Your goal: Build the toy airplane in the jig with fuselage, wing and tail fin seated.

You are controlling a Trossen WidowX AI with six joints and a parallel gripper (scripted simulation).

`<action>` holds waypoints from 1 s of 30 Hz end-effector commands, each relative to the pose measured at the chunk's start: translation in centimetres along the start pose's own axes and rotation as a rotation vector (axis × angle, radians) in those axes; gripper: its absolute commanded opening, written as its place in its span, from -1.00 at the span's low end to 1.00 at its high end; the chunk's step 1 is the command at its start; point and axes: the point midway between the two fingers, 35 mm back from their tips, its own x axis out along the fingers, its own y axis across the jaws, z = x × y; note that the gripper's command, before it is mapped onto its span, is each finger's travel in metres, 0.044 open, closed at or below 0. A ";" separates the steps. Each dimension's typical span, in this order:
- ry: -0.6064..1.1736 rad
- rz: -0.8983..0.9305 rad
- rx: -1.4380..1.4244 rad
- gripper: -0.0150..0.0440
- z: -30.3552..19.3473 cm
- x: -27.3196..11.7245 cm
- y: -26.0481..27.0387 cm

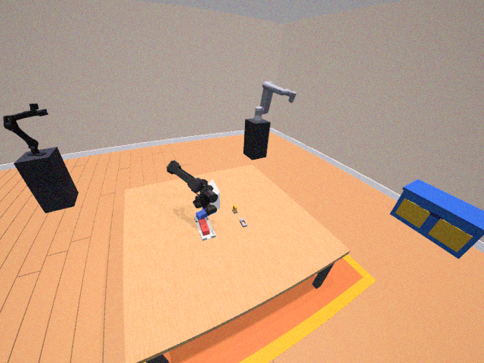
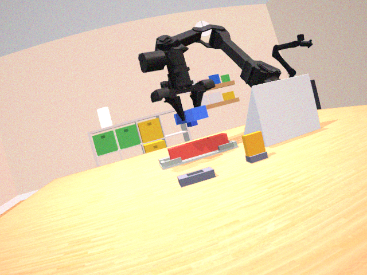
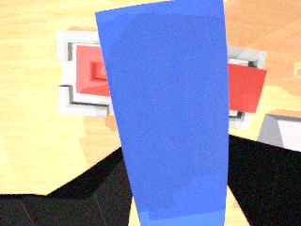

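My gripper (image 2: pixel 190 113) (image 3: pixel 171 145) is shut on the blue wing (image 1: pixel 201 214) (image 2: pixel 198 113) (image 3: pixel 169 104). The wing hangs above the fuselage with its tab pointing down, and in the wrist view it crosses over the fuselage's middle. The red fuselage (image 1: pixel 204 227) (image 2: pixel 201 145) (image 3: pixel 246 88) lies in the pale grey jig (image 2: pixel 171 162) (image 3: pixel 64 101). A socket shows near one end in the wrist view; the wing hides the fuselage's middle there. The yellow tail fin (image 1: pixel 234 207) (image 2: pixel 254 144) stands upright in a dark grey holder (image 2: pixel 257 157), apart from the jig.
A second grey holder (image 1: pixel 243 223) (image 2: pixel 196 178) with an empty slot lies beside the jig. A white tent-shaped panel (image 1: pixel 215 195) (image 2: pixel 284 109) stands behind the tail fin, near the arm's base; its edge shows in the wrist view (image 3: pixel 292 134).
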 end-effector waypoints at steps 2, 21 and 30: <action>-0.010 0.000 0.103 -0.49 0.9 0.5 -1.4; -0.021 -0.005 0.253 0.17 1.9 1.3 -3.7; -0.021 -0.005 0.253 0.17 1.9 1.3 -3.7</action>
